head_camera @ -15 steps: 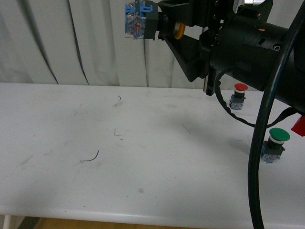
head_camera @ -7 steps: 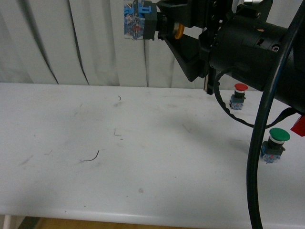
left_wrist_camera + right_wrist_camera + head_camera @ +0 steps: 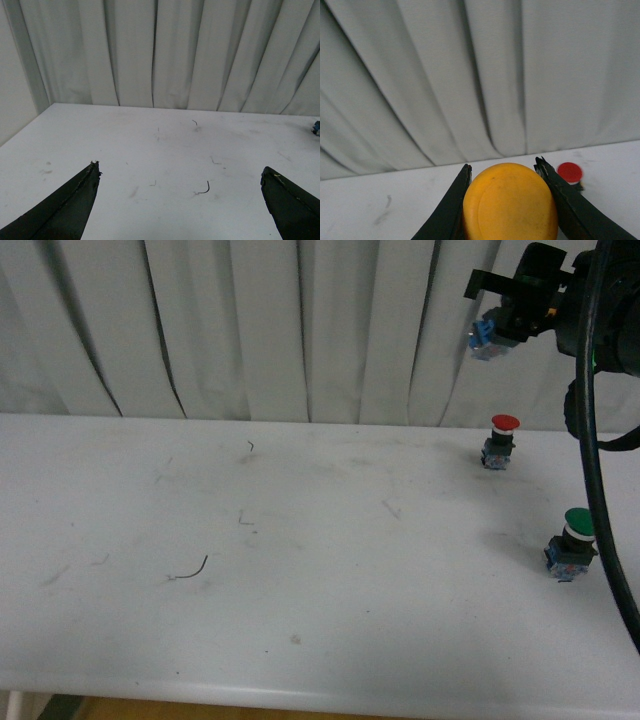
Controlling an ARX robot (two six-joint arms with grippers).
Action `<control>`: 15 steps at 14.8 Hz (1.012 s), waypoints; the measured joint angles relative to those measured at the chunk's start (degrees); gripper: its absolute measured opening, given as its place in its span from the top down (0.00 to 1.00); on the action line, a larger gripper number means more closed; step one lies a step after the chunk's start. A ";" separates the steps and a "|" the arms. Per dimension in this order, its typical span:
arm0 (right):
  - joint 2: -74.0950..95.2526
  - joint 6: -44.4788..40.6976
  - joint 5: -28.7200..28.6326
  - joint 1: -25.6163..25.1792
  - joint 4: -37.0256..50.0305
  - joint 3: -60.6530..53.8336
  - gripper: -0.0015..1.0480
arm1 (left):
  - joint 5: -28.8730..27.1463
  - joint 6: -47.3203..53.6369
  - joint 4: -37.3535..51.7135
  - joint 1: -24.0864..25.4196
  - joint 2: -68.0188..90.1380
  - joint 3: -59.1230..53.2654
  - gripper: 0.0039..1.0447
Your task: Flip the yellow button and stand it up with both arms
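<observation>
The yellow button (image 3: 510,202) fills the right wrist view, its round orange-yellow cap facing the camera. My right gripper (image 3: 503,165) is shut on it, one black finger on each side of the cap. In the front view the right gripper (image 3: 510,315) is high at the top right, well above the table, with the button's blue base (image 3: 484,338) sticking out to its left. My left gripper (image 3: 180,170) is wide open and empty above the white table (image 3: 150,150). The left arm does not show in the front view.
A red-capped button (image 3: 503,440) stands on the white table (image 3: 300,540) at the back right; it also shows in the right wrist view (image 3: 569,172). A green-capped button (image 3: 574,543) stands nearer, at the right edge. A small curved wire scrap (image 3: 190,568) lies left of centre. White curtains hang behind.
My right arm, with the button in its gripper, has moved from close in front of the camera at top centre out to the far top right. The table's objects have not moved.
</observation>
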 joint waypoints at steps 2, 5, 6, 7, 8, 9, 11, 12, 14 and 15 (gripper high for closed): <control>1.73 -3.04 2.34 -3.10 -6.19 2.29 0.66 | 0.00 0.00 0.00 0.00 0.00 0.00 0.06; 6.40 -7.37 4.70 -8.15 -10.43 6.56 0.66 | 0.00 0.00 0.02 0.00 0.00 0.00 0.06; 8.96 -8.20 6.71 -10.69 -13.49 8.20 0.66 | 0.00 0.00 0.02 0.00 0.00 0.00 0.06; 10.54 -9.09 7.48 -12.17 -15.67 9.46 0.66 | 0.00 0.02 0.00 0.00 0.00 0.00 0.06; 12.76 -10.71 8.28 -13.70 -17.42 11.28 0.66 | 0.00 0.02 0.00 0.00 0.00 0.00 0.06; 13.88 -11.26 8.37 -14.36 -19.37 12.74 0.66 | 0.00 0.00 0.00 0.00 0.00 0.00 0.06; 16.48 -12.44 8.46 -14.21 -24.46 16.92 0.66 | 0.00 0.00 0.00 0.00 0.00 0.00 0.06; 17.55 -12.72 7.96 -13.51 -26.21 18.69 0.66 | 0.00 0.02 0.00 0.00 0.00 0.00 0.06; 20.00 -12.87 7.21 -11.08 -32.85 23.08 0.66 | 0.00 0.02 0.00 0.00 0.00 0.00 0.06; 20.98 -12.92 7.32 -10.01 -34.77 24.65 0.66 | 0.00 0.02 0.00 0.00 0.00 0.00 0.06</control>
